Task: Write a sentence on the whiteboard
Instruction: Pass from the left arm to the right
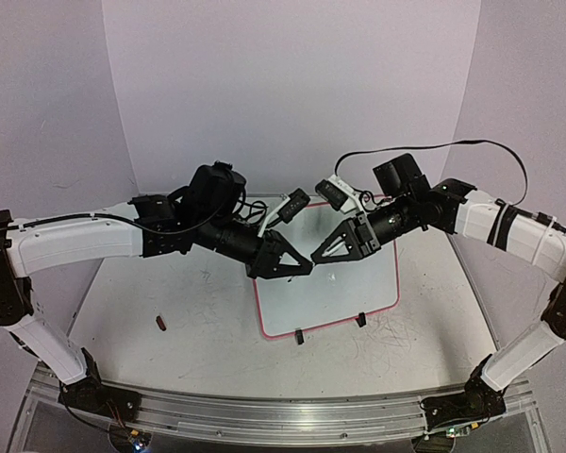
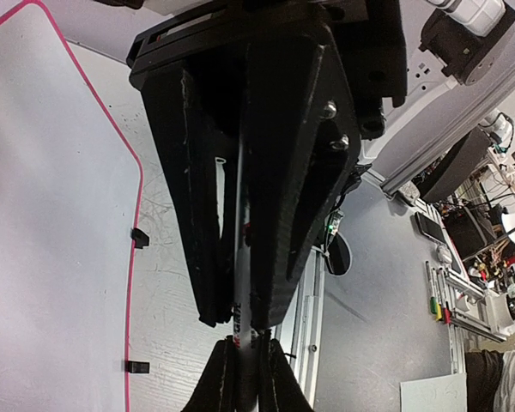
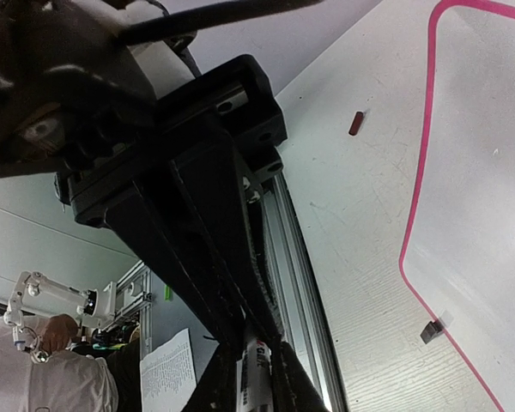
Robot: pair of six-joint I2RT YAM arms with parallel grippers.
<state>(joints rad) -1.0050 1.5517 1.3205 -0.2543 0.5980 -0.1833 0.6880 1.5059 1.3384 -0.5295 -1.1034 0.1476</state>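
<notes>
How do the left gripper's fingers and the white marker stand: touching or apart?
Touching. The left wrist view shows the left gripper with both fingers pressed against the white marker, one on each side, no gap.
</notes>
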